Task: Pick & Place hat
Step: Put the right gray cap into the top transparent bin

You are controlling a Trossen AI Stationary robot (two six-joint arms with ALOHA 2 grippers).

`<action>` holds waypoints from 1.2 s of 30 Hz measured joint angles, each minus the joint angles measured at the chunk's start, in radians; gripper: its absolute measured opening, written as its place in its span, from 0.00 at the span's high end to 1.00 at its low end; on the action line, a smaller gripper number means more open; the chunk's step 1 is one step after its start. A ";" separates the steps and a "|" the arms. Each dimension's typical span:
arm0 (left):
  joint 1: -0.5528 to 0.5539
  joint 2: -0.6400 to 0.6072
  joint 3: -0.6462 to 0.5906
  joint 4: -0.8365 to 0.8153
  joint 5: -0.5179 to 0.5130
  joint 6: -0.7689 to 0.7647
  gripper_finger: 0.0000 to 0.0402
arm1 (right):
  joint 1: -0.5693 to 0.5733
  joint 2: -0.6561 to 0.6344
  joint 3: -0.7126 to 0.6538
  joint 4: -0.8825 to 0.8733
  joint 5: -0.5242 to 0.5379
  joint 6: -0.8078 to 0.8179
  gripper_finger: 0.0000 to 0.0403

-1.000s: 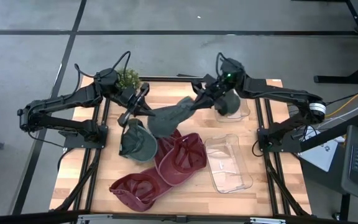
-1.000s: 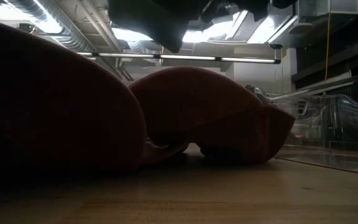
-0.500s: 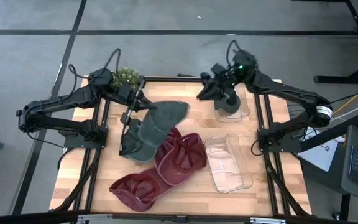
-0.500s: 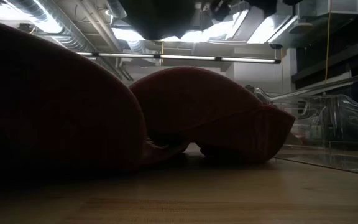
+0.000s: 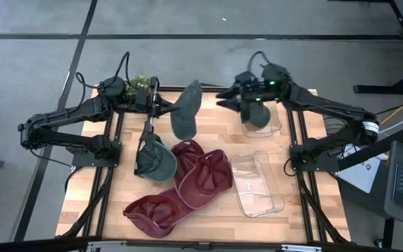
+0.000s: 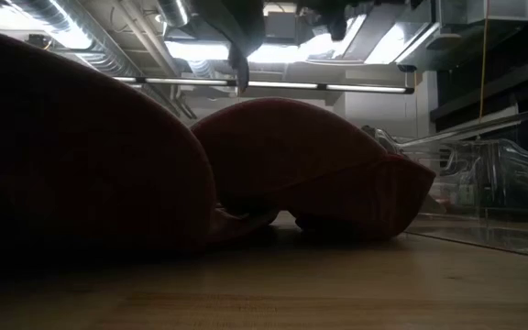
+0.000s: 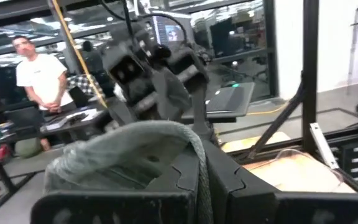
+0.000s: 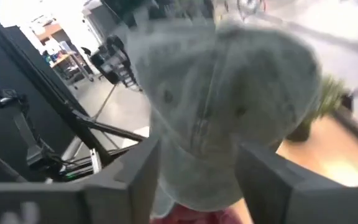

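Green hat (image 5: 186,108) hangs | maroon hats (image 5: 203,175) below | lower clear tray (image 5: 256,183) seemingly unobstructed

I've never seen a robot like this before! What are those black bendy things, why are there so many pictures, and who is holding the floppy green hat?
Those are two robot arms at a wooden table. One camera looks down from above, one sits low on the table, and one rides on each wrist. The left gripper is shut on the green hat, holding it up in the air. The right gripper is open, holding nothing. Another green hat, two red hats, and clear plastic boxes lie on the table.
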 joint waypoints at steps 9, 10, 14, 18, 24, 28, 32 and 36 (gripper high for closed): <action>0.000 0.001 0.000 -0.094 -0.106 0.008 0.99 | 0.017 0.151 0.000 0.169 -0.067 0.051 0.15; 0.000 0.001 0.000 -0.103 -0.117 0.008 0.99 | 0.017 0.153 0.000 0.179 -0.059 0.052 0.13; 0.000 0.001 0.000 -0.112 -0.167 0.008 0.99 | 0.017 0.152 0.000 0.179 0.043 0.059 0.08; 0.000 0.010 0.000 -0.114 -0.206 0.037 0.99 | 0.017 0.155 0.000 0.177 0.142 0.121 0.07; 0.000 0.030 0.000 -0.103 -0.198 0.050 0.99 | 0.010 0.199 0.000 0.198 0.157 0.136 0.07; 0.000 0.040 0.000 -0.089 -0.197 0.051 0.99 | 0.010 0.246 0.000 0.263 0.148 0.125 0.07; 0.000 0.040 0.000 -0.079 -0.194 0.051 0.99 | 0.007 0.287 0.000 0.377 0.081 0.169 0.07; 0.000 0.040 0.000 -0.053 -0.195 0.056 0.99 | -0.005 0.319 0.000 0.388 0.027 0.260 0.07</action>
